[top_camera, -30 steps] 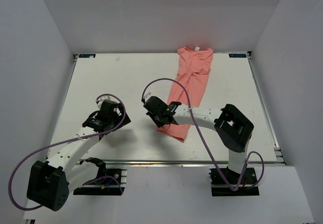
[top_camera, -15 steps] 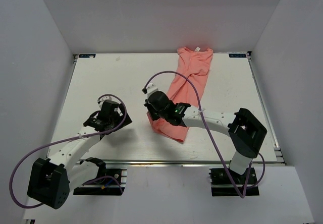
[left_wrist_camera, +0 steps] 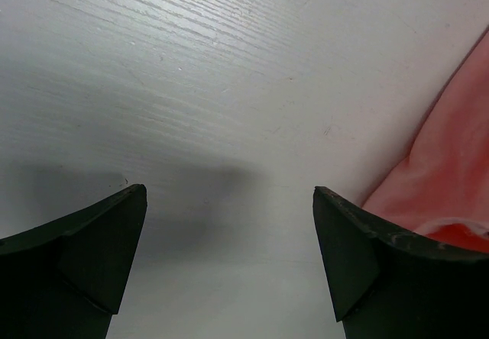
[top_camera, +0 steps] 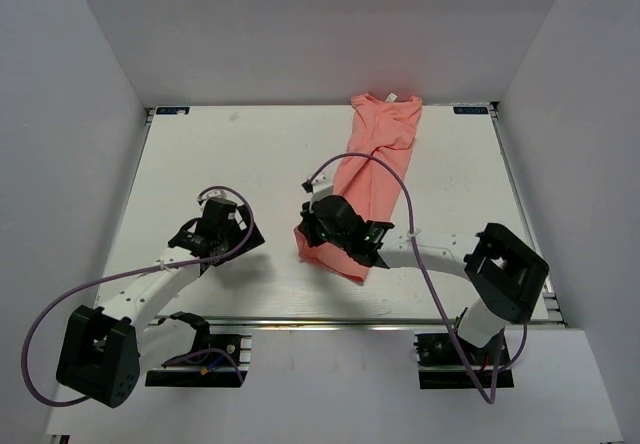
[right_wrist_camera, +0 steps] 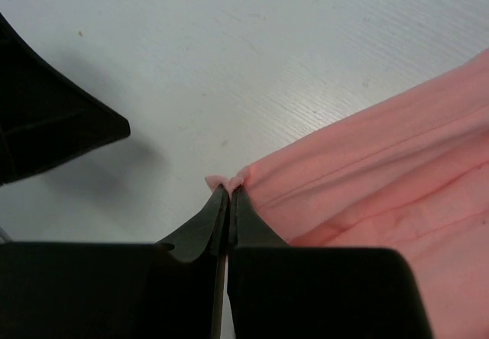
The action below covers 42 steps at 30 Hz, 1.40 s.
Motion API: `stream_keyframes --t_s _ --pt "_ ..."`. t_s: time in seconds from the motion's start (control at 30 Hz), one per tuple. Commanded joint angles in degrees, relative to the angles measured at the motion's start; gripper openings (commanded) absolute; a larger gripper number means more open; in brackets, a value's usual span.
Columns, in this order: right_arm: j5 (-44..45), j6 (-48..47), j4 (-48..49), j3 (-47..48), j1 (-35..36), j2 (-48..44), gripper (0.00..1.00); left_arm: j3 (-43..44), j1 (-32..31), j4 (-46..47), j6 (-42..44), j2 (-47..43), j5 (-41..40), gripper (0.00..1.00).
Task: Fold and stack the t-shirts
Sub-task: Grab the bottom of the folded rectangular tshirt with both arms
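Note:
A salmon-pink t-shirt (top_camera: 375, 169) lies bunched lengthwise on the white table, its neck with a small white label at the far edge and its hem toward me. My right gripper (top_camera: 305, 232) is shut on the hem's left corner (right_wrist_camera: 229, 180), the cloth pinched between its fingertips. My left gripper (top_camera: 238, 236) is open and empty, low over the bare table just left of the shirt, whose edge (left_wrist_camera: 451, 179) shows at the right of the left wrist view.
The white table (top_camera: 200, 154) is ringed by a metal rail and white walls. My left gripper's dark finger (right_wrist_camera: 46, 117) shows at the left of the right wrist view, close to the pinched corner.
My right gripper has lifted the hem's left corner and moved it slightly leftward. My left gripper has shifted slightly to the right.

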Motion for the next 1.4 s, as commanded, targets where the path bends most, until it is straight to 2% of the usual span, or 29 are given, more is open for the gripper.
stream_keyframes --t_s 0.0,0.1,0.47,0.57,0.63,0.7,0.73,0.77,0.8,0.83,0.97,1.07,1.2,1.23,1.27,1.37 --pt "1.03 3.0 5.7 -2.97 0.0 -5.25 0.0 -0.12 0.16 1.39 0.77 0.2 1.22 1.0" --pt "2.53 3.71 5.97 -9.97 -0.09 -8.42 0.0 -0.12 0.16 1.91 0.77 0.73 1.23 1.0" --pt "4.37 8.63 7.63 -20.11 -0.36 -14.31 0.0 -0.12 0.16 3.58 1.82 3.02 3.78 1.0" --pt "5.07 9.95 6.41 -22.22 -0.27 -15.71 0.07 -0.12 0.16 3.58 1.83 3.54 4.3 1.0" --pt "5.08 11.69 5.62 -23.45 -0.36 -16.5 0.25 -0.12 0.16 3.58 1.83 4.07 4.3 1.0" --pt "5.08 12.67 4.39 -25.47 -0.53 -17.38 0.34 -0.12 0.16 4.11 2.35 4.07 4.3 1.0" --pt "4.9 13.54 3.86 -25.91 -0.27 -19.04 0.47 -0.12 0.16 4.11 2.36 4.07 4.83 1.0" --pt "4.99 14.07 3.34 -26.7 -0.36 -19.66 0.54 -0.12 0.16 4.11 2.36 4.07 4.83 1.0" --pt "5.25 14.34 1.24 -27.23 -0.36 -20.28 0.65 -0.12 0.16 4.11 2.36 4.07 4.83 1.0" --pt "5.6 14.61 0.26 -27.23 -0.18 -22.55 0.9 -0.12 0.16 4.11 2.36 4.07 4.83 1.0" --pt "8.59 10.77 -8.08 -25.39 -0.18 -26.52 0.9 -0.12 0.16 4.11 2.97 4.07 4.83 1.0" --pt "9.21 5.68 -11.43 -19.09 0.0 -25.56 0.9 -0.12 0.16 4.64 2.97 4.07 4.83 1.0" --pt "12.45 3.18 -15.74 -9.93 0.52 -14.94 0.9 -0.12 0.16 4.64 2.97 4.6 4.83 1.0" --pt "12.55 3.44 -18.09 -5.48 0.52 -13.18 0.9 -0.12 0.16 4.64 2.97 4.6 4.83 1.0" --pt "14.29 3.53 -18.72 -4.05 0.52 -8.38 0.9 -0.12 0.16 4.64 2.97 4.6 4.83 1.0" --pt "17.8 7.13 -23.29 0.88 0.44 -2.56 0.9 -0.12 0.16 4.64 3.49 4.6 5.44 1.0"
